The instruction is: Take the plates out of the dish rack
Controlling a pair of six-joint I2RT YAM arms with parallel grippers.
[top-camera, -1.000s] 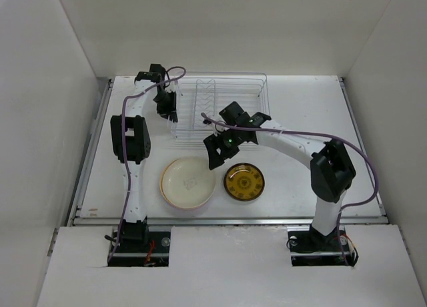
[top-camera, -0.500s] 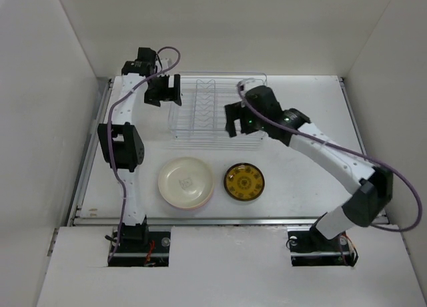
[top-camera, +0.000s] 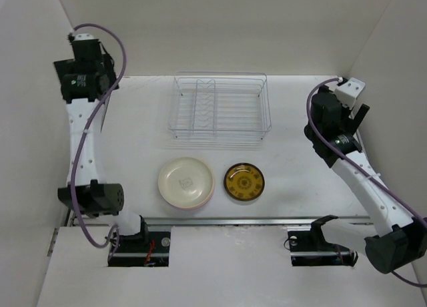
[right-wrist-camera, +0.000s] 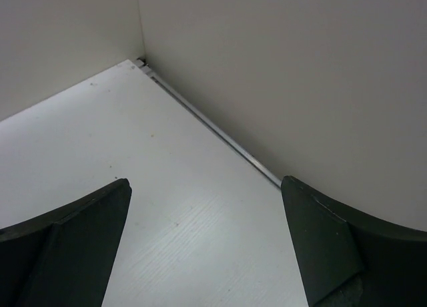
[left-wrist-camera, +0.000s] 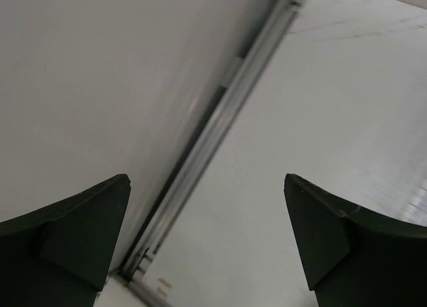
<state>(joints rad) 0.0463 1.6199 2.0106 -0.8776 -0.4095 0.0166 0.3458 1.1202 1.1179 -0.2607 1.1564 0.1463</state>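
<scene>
The dish rack (top-camera: pixel 220 110), a silvery wire basket, stands at the back middle of the table, and I see no plates in its slots. A cream plate (top-camera: pixel 186 181) with a small centre mark lies flat in front of it, a pinkish rim showing under its right edge. Right of that lies a smaller amber patterned plate (top-camera: pixel 243 181). My left gripper (top-camera: pixel 81 83) is raised by the left wall, far from the rack, open and empty (left-wrist-camera: pixel 207 178). My right gripper (top-camera: pixel 345 113) is up at the right wall, also open and empty (right-wrist-camera: pixel 205 180).
White walls close in the table on the left, back and right. A metal rail (left-wrist-camera: pixel 220 127) runs along the table's left edge, and another rail (right-wrist-camera: pixel 220 133) along the right wall's foot. Purple cables trail along both arms.
Both arms have swung away from the rack, the left one up to the left wall and the right one to the right wall. Both grippers have opened wide.
</scene>
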